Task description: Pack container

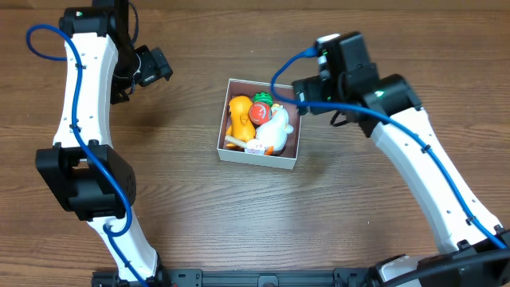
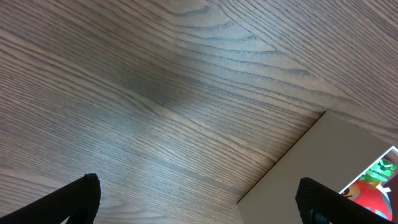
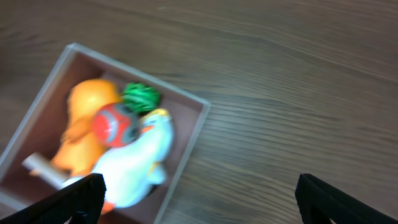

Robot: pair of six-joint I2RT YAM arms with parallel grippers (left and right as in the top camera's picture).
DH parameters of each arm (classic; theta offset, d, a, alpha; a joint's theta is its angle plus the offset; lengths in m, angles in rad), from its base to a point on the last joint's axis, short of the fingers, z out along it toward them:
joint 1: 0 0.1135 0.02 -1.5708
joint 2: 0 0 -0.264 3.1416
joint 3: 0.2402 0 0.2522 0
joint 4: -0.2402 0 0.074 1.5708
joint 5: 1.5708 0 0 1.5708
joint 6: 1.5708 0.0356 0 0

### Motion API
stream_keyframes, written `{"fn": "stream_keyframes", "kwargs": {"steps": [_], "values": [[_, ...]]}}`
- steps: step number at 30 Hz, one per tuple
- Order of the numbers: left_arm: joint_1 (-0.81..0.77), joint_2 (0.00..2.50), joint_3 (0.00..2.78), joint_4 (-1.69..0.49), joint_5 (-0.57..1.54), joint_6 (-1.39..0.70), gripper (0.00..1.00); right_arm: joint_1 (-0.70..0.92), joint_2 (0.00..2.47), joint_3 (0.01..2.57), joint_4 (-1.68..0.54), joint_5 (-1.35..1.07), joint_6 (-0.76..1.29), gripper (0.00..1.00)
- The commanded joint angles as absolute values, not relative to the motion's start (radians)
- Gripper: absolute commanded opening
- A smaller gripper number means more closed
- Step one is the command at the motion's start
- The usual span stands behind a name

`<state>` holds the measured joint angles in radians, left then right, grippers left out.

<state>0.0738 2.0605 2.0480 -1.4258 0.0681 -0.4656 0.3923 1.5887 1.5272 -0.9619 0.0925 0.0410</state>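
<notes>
The container [image 1: 275, 162], mid-table with several toys [image 1: 259, 121] packed inside, lies just beside the right gripper [image 3: 202, 200], which hangs spread and empty past the wall facing that arm, while the left gripper [image 2: 202, 202], likewise spread and empty, hangs farther off on the opposite side.

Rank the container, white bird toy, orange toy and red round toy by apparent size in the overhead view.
1. container
2-3. white bird toy and orange toy: they look about alike and overlap, so they are left unranked
4. red round toy
</notes>
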Motion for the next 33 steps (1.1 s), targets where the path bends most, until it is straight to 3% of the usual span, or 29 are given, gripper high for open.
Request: {"fn": "stream_keyframes", "kwargs": {"steps": [1,26,33], "values": [[0.071,2.059,2.044,-1.428,0.071,-0.472,1.00,0.368,1.594,1.542,-0.958,0.112,0.083,1.00],[0.071,2.059,2.044,-1.428,0.071,-0.472,1.00,0.364,1.585,1.542,-0.958,0.112,0.083,1.00],[0.071,2.059,2.044,-1.428,0.071,-0.472,1.00,0.423,1.459,1.541,-0.958,0.112,0.083,1.00]]}}
